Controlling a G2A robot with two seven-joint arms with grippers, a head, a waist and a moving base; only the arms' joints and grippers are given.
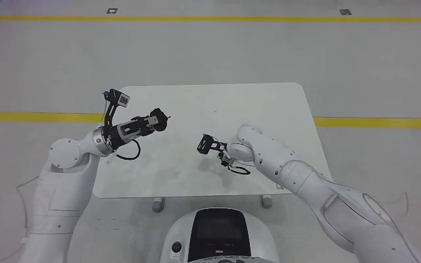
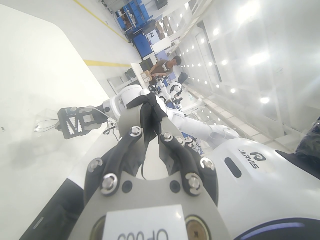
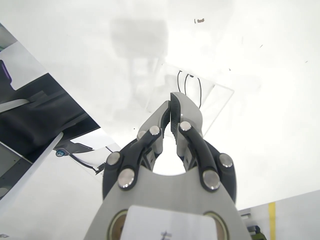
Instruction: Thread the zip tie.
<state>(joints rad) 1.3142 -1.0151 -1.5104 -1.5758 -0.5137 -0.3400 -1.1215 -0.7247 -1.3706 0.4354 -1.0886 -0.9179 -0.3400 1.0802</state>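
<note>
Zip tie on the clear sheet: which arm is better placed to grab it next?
Right, probably. The right gripper hangs shut close to the zip tie on the clear sheet; the left gripper is farther off, shut on black material.

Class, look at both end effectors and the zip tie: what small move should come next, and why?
Probably ease the right end effector a little at the zip tie. The left one points level over the table while the right one points down at it, and the zip tie loops out at the right one's shut tips; its grip on it is unclear.
</note>
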